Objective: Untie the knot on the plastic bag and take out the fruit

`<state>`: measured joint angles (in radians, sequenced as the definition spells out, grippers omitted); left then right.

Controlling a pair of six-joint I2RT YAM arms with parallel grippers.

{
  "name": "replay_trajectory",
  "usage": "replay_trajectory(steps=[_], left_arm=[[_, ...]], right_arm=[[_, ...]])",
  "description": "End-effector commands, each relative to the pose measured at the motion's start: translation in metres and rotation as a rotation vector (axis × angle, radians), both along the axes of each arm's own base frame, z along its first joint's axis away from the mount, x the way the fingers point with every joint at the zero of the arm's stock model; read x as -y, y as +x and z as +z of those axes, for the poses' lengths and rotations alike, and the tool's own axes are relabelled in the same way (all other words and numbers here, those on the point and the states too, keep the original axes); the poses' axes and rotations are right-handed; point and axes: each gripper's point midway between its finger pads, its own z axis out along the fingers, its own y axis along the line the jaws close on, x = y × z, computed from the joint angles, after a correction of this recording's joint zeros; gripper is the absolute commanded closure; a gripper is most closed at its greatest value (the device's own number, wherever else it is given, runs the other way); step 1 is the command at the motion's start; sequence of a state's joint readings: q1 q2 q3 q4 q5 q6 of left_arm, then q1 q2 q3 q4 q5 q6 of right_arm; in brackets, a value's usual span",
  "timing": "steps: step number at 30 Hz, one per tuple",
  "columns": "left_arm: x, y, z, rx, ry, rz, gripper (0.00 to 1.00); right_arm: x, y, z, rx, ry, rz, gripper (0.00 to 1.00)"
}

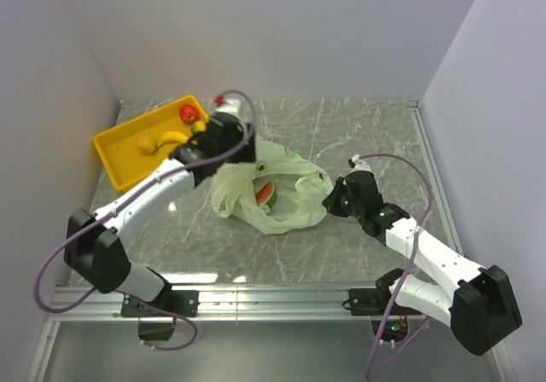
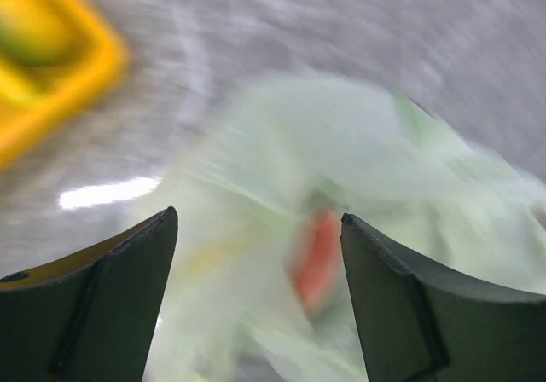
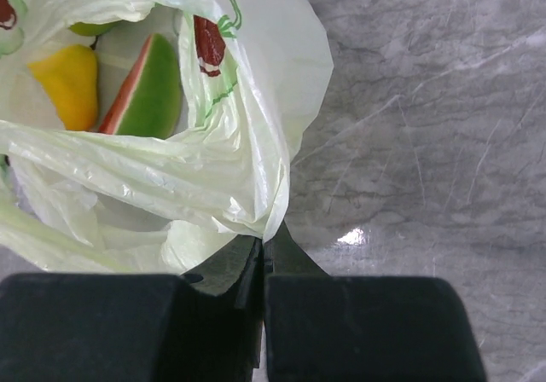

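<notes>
The pale green plastic bag (image 1: 281, 196) lies open in the middle of the table, and no tied knot shows. Inside it are a red watermelon slice (image 1: 265, 194), which also shows in the right wrist view (image 3: 149, 88), a yellow fruit (image 3: 70, 83) and a green fruit (image 3: 94, 28). My right gripper (image 1: 331, 196) is shut on the bag's right edge (image 3: 256, 203). My left gripper (image 1: 245, 153) is open and empty above the bag's far left rim. Its view is blurred, with the watermelon slice (image 2: 316, 258) between the jaws, below them.
A yellow tray (image 1: 115, 156) stands at the back left and holds a red apple (image 1: 188, 111), a banana (image 1: 171, 137) and small yellow fruits (image 1: 147, 144). The tray's corner shows in the left wrist view (image 2: 85, 71). White walls close the table on three sides.
</notes>
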<state>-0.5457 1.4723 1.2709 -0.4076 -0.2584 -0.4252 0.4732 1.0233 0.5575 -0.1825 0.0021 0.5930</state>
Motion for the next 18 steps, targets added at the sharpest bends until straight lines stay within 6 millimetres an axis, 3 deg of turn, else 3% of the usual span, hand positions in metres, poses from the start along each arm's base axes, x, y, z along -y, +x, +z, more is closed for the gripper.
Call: replay_trajectory(steps=[1, 2, 3, 6, 13, 14, 18], left_arm=[[0.030, -0.049, -0.014, -0.035, 0.121, -0.105, 0.19], [0.038, -0.059, -0.022, -0.052, 0.155, -0.126, 0.20], [0.060, -0.074, -0.022, -0.042, 0.176, -0.180, 0.21], [0.081, -0.089, -0.040, -0.052, 0.281, -0.227, 0.25], [0.114, -0.081, -0.088, -0.097, 0.364, -0.302, 0.30], [0.116, -0.079, -0.102, -0.113, 0.395, -0.302, 0.30], [0.125, -0.066, -0.121, -0.136, 0.424, -0.306, 0.32]], right_arm=[[-0.009, 0.018, 0.027, 0.084, 0.025, 0.011, 1.00], [-0.009, 0.019, 0.028, 0.085, 0.027, 0.010, 1.00], [-0.010, 0.019, 0.027, 0.083, 0.028, 0.010, 1.00], [-0.014, 0.015, 0.026, 0.074, 0.042, 0.030, 1.00], [-0.013, 0.011, 0.023, 0.068, 0.038, 0.036, 1.00], [-0.013, 0.011, 0.024, 0.069, 0.038, 0.034, 1.00], [-0.012, 0.008, 0.024, 0.068, 0.033, 0.036, 1.00]])
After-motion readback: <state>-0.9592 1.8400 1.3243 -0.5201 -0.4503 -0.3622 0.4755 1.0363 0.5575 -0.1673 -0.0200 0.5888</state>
